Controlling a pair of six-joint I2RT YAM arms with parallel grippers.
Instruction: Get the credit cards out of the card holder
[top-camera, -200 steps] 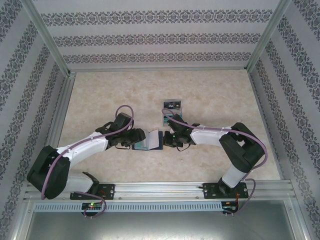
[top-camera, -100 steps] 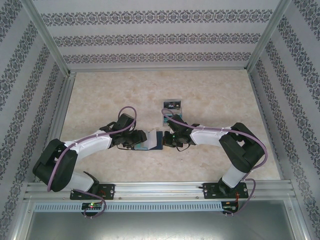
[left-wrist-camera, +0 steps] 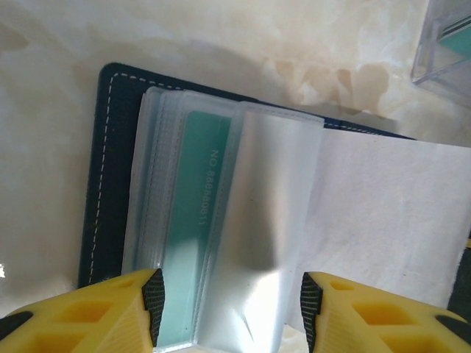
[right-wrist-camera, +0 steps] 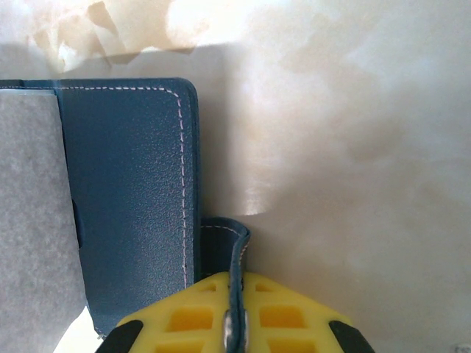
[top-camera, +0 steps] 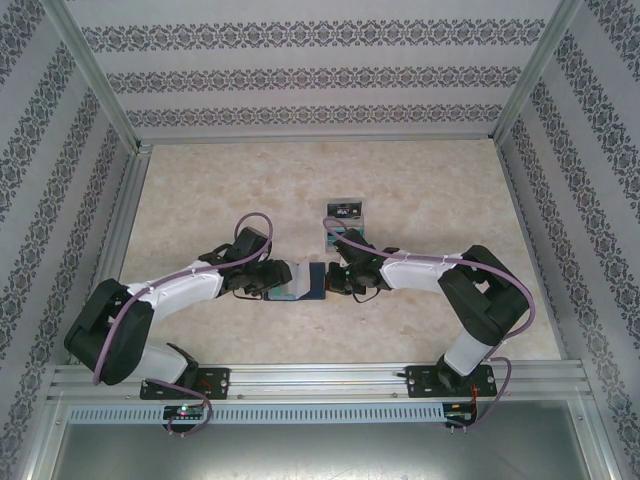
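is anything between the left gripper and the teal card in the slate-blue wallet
Yes: the teal-green card sits inside a clear plastic sleeve, and another clear sleeve leaf folds over its right side. The open left gripper straddles both.

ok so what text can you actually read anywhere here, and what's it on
"NO 88880011" (digits not fully certain): teal-green card in a clear sleeve of the slate-blue folding card holder.
Light marks on the dark card lying farther back on the table: too small to read.
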